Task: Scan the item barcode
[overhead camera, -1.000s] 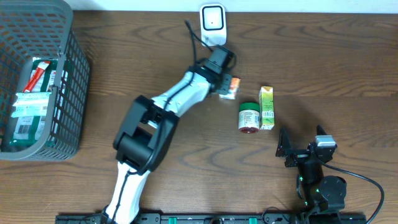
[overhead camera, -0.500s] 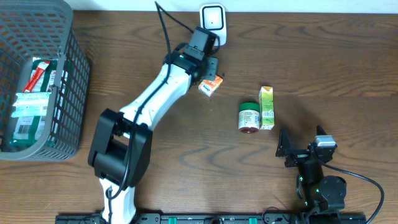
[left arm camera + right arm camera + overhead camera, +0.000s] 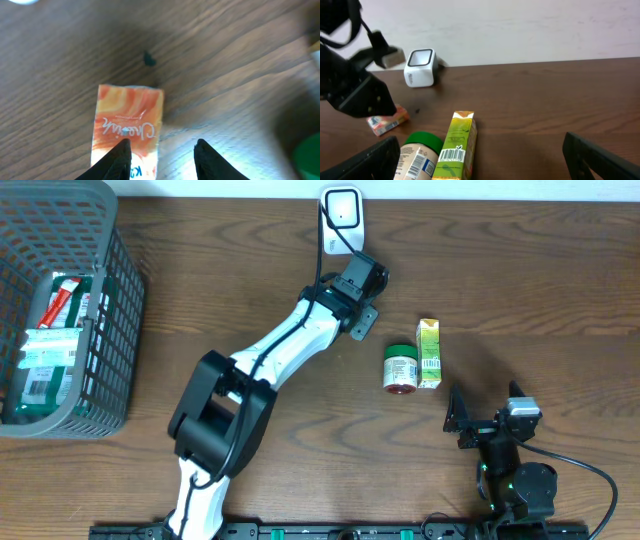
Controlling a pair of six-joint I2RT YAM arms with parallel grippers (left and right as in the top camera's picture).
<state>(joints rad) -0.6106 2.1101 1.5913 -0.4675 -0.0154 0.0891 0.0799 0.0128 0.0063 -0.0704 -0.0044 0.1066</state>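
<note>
L gripper (image 3: pixel 162 151) is released: in the L wrist view its two dark fingertips (image 3: pixel 116 164) stand apart w/ bare wood btwn them and nothing pinched. The orange packet (image 3: pixel 128 122) lies flat on the table (image 3: pixel 520 280) right under it. One fingertip overlaps the packet's lower L part; whether it touches can't be told. The packet's lower end is cut off by the frame edge and that finger, and its script lettering is only partly legible. In the overhead view the packet doesn't show, since the L arm's end covers it. The R wrist view gives it as a small orange slab on the wood below that dark mass. A dark speck (image 3: pixel 148 59) sits on the wood just past the packet. The white scanner (image 3: pixel 341 208) stands near, toward the table's far edge, w/ a black cable (image 3: pixel 322 250) crossing its L side. To the R, apart from the L gripper, a green-lidded jar (image 3: pixel 400 368) lies by a green carton (image 3: pixel 428 352), touching or just beside, can't tell which. The carton's barcode shows in the R wrist view, where the jar is cut off at the bottom. R gripper (image 3: pixel 481 142) is spread wide at the table's near side, nothing in it, its fingers only partly in frame. Far L, a grey basket (image 3: pixel 118 330) holds packets w/ unreadable labels and is itself partly out of frame.
</note>
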